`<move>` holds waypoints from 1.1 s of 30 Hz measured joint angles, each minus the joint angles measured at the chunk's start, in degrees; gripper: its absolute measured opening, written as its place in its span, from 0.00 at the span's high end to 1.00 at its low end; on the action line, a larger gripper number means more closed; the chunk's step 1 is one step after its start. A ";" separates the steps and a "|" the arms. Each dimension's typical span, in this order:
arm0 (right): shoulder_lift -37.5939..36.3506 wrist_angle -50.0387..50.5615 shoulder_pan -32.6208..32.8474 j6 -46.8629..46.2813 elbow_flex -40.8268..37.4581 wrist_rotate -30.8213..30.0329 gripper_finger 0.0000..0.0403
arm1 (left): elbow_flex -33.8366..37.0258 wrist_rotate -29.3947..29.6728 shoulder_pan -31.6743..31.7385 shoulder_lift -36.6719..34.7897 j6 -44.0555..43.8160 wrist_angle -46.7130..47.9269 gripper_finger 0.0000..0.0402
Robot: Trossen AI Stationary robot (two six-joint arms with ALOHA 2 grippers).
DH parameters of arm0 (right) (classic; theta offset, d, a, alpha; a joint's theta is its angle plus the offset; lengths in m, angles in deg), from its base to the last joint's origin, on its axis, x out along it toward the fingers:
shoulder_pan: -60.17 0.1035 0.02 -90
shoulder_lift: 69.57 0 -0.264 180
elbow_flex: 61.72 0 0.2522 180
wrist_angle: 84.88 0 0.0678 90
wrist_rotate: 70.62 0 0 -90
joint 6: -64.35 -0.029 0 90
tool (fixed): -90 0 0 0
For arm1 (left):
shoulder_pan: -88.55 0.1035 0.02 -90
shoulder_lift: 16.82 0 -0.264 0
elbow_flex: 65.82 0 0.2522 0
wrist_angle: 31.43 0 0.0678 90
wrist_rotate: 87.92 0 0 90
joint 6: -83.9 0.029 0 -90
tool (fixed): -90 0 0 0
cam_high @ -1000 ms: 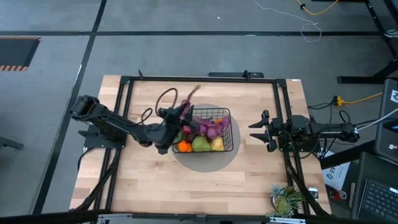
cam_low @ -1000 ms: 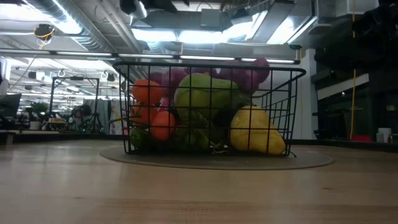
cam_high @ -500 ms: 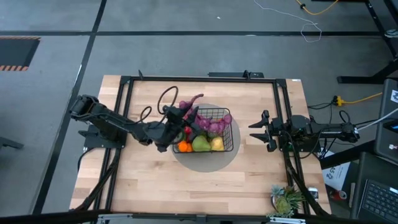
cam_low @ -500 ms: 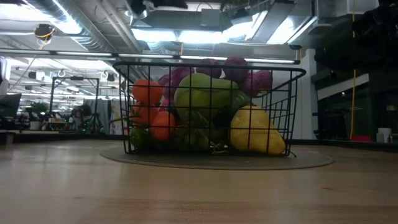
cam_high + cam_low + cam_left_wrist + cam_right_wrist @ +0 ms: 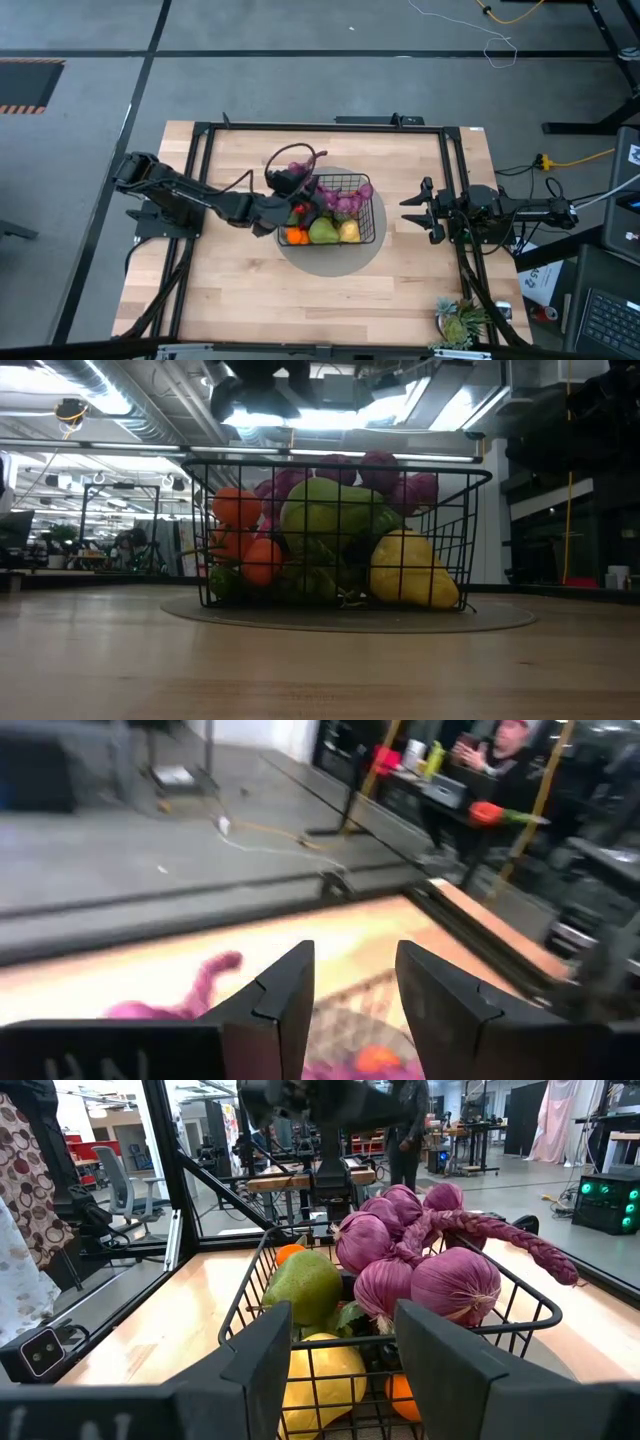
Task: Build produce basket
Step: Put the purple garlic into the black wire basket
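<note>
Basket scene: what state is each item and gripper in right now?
Basket: upright on grey mat, full.
Purple onion string: on top, tail over the rim.
Pear: inside basket.
Lemon: inside basket.
Left gripper: open, above basket's edge.
Right gripper: open, parked aside.

The left gripper (image 5: 296,183) reaches toward the table's middle, fingers (image 5: 285,990) parted and empty. The right gripper (image 5: 412,211) waits at the right side, fingers apart.

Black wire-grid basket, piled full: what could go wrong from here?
The braided purple string of onion-like bulbs sits heaped above the black wire-grid basket rim, its tail hanging over the edge, so it might slide out. The left hand, open, hovers at the rim and could snag that tail when pulling away.
</note>
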 joint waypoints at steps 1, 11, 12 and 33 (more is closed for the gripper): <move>0.00 0.00 -0.01 0.01 0.00 0.00 0.55 | 0.00 -0.96 -0.03 0.00 -1.95 0.84 0.66; 0.00 0.00 -0.01 0.02 0.00 0.01 0.55 | 0.01 -6.31 -0.02 0.00 -12.40 11.50 0.65; 0.00 0.00 -0.01 0.01 0.00 0.01 0.55 | 0.02 -7.34 0.01 0.00 -14.47 13.61 0.66; 0.00 0.01 -0.02 0.02 0.00 0.02 0.55 | 0.04 -14.93 -0.19 -0.07 -34.84 26.14 0.66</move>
